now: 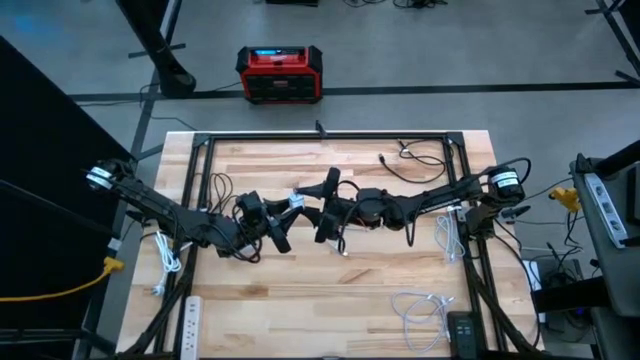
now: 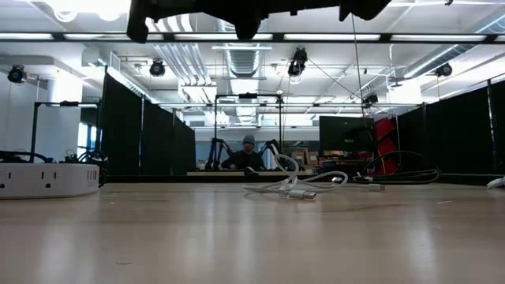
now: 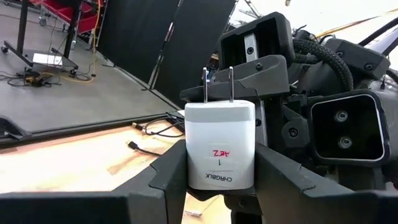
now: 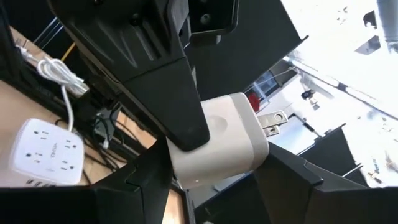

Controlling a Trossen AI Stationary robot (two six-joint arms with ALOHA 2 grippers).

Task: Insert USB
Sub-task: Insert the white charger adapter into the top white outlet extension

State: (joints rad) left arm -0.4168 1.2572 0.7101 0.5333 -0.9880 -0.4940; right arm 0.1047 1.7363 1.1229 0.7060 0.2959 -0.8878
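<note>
The charger (image 3: 220, 146) is white (red handwriting and black print on its label) with silver prongs. The power strip (image 4: 48, 154) is white. The table (image 1: 300, 290) shows light wood planks.

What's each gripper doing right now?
Left gripper: closed on the white charger.
Right gripper: closed on the same charger.
</note>
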